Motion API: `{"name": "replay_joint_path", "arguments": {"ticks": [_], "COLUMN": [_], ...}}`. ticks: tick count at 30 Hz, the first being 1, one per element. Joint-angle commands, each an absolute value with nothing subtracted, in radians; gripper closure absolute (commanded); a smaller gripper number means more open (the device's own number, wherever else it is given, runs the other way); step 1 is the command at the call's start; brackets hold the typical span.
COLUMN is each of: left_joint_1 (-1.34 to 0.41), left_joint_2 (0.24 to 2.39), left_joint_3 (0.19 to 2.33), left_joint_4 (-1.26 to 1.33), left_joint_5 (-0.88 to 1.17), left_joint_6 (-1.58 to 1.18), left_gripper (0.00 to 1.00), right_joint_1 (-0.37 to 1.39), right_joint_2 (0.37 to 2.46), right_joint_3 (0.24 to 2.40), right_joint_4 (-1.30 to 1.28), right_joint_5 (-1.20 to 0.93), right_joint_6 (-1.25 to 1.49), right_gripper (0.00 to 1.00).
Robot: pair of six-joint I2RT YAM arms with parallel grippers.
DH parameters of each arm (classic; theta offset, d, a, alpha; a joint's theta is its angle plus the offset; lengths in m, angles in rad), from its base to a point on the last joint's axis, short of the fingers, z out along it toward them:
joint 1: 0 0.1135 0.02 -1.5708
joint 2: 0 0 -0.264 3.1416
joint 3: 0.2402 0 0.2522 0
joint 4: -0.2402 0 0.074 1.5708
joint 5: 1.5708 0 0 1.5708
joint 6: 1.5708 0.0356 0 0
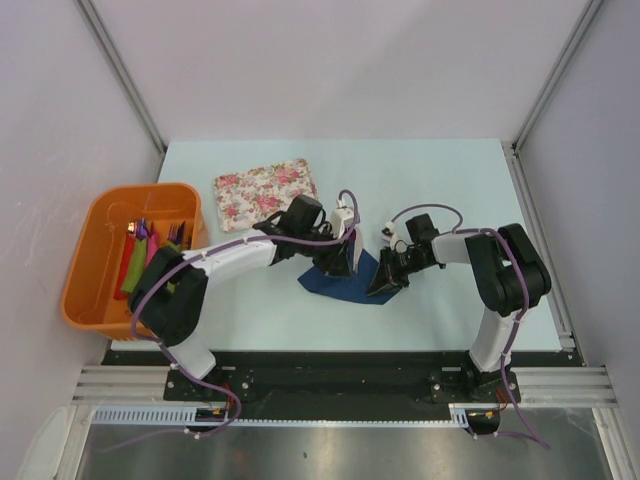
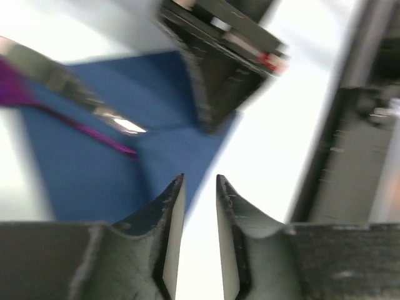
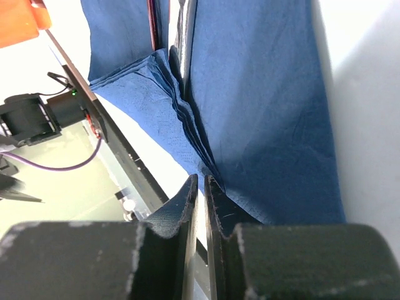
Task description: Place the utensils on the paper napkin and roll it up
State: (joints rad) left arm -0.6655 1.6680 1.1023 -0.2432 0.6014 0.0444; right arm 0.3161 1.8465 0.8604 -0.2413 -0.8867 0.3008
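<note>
The dark navy paper napkin (image 1: 350, 283) lies on the table between my grippers. It also shows in the left wrist view (image 2: 81, 175) and the right wrist view (image 3: 262, 106). A purple-handled utensil (image 2: 75, 122) lies on it, with a grey-silver piece (image 2: 56, 78) beside it. In the right wrist view slim utensils (image 3: 152, 25) sit in the napkin's fold. My left gripper (image 1: 335, 262) hovers over the napkin's edge, its jaws (image 2: 199, 187) slightly apart and empty. My right gripper (image 1: 385, 283) is nearly closed (image 3: 200, 182) on the napkin's layered corner, which is lifted and folded.
A floral tray (image 1: 265, 190) lies at the back left of the table. An orange basket (image 1: 95, 290) at the far left holds red, pink and green rolled napkins (image 1: 135, 262). The right gripper's body (image 2: 219, 69) is close in front of the left gripper.
</note>
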Motion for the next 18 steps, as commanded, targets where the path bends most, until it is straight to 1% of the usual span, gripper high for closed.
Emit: {"name": "replay_joint_path", "arguments": {"ticks": [1, 2, 5, 9, 13, 18], "left_joint_1": [-0.67, -0.667, -0.644, -0.601, -0.591, -0.575], "left_joint_2": [1.661, 1.669, 1.721, 1.781, 1.848, 1.885], "left_joint_3": [1.022, 1.0, 0.973, 0.968, 0.983, 0.966], "left_joint_4": [-0.157, -0.14, -0.072, -0.025, -0.041, -0.026], "left_joint_5": [0.793, 0.793, 0.805, 0.807, 0.787, 0.787], "left_joint_6": [-0.205, -0.221, -0.291, -0.321, -0.31, -0.319], "left_gripper": [0.74, 0.76, 0.8, 0.82, 0.84, 0.87], "right_joint_1": [0.327, 0.328, 0.327, 0.327, 0.327, 0.347], "right_joint_2": [1.853, 1.855, 1.853, 1.862, 1.862, 1.818], "right_joint_3": [0.902, 0.907, 0.911, 0.92, 0.936, 0.965], "right_joint_4": [-0.259, -0.261, -0.271, -0.282, -0.296, -0.325], "right_joint_5": [-0.862, -0.859, -0.845, -0.842, -0.839, -0.833], "right_joint_6": [0.259, 0.25, 0.236, 0.229, 0.218, 0.19], "right_gripper": [0.87, 0.88, 0.88, 0.88, 0.88, 0.87]}}
